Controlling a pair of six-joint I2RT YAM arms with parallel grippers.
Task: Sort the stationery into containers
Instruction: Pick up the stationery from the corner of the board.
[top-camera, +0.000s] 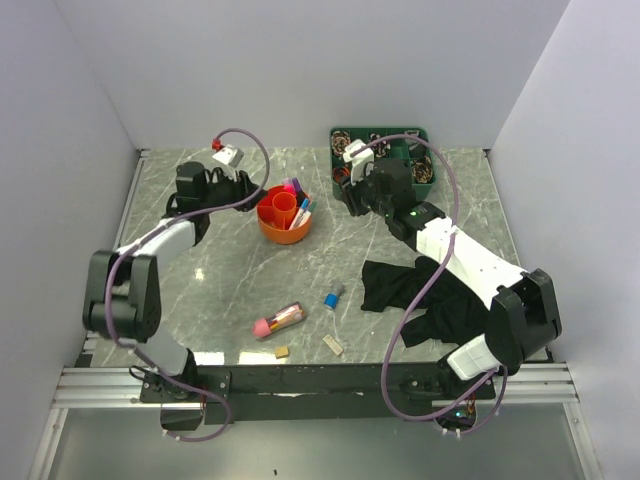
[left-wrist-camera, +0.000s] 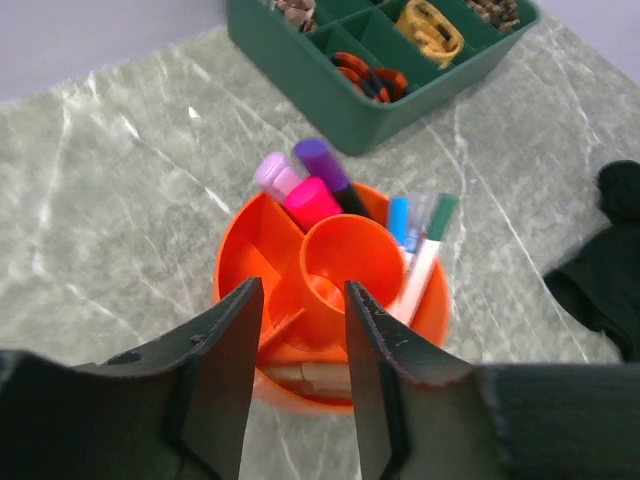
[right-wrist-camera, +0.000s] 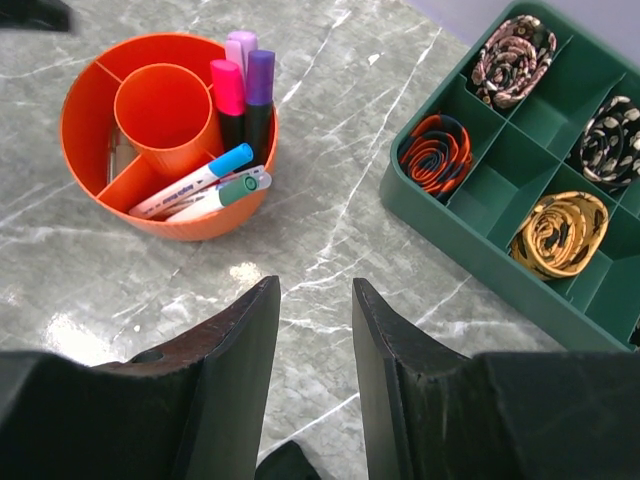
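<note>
The orange organiser (top-camera: 285, 216) stands at the middle back and holds pink and purple markers (left-wrist-camera: 315, 195), two white pens (right-wrist-camera: 200, 185) and beige erasers (left-wrist-camera: 310, 376). My left gripper (left-wrist-camera: 303, 290) is open and empty, just left of and above the organiser (left-wrist-camera: 350, 250). My right gripper (right-wrist-camera: 315, 290) is open and empty over bare table between the organiser (right-wrist-camera: 165, 110) and the green tray. On the near table lie a pink tube case (top-camera: 279, 321), a small blue-capped piece (top-camera: 333, 296) and two beige erasers (top-camera: 282, 351) (top-camera: 333, 345).
A green tray of ribbon rolls (top-camera: 385, 155) stands at the back right, also in the right wrist view (right-wrist-camera: 520, 150). A black cloth (top-camera: 420, 290) lies crumpled at the right under my right arm. Grey walls enclose the table.
</note>
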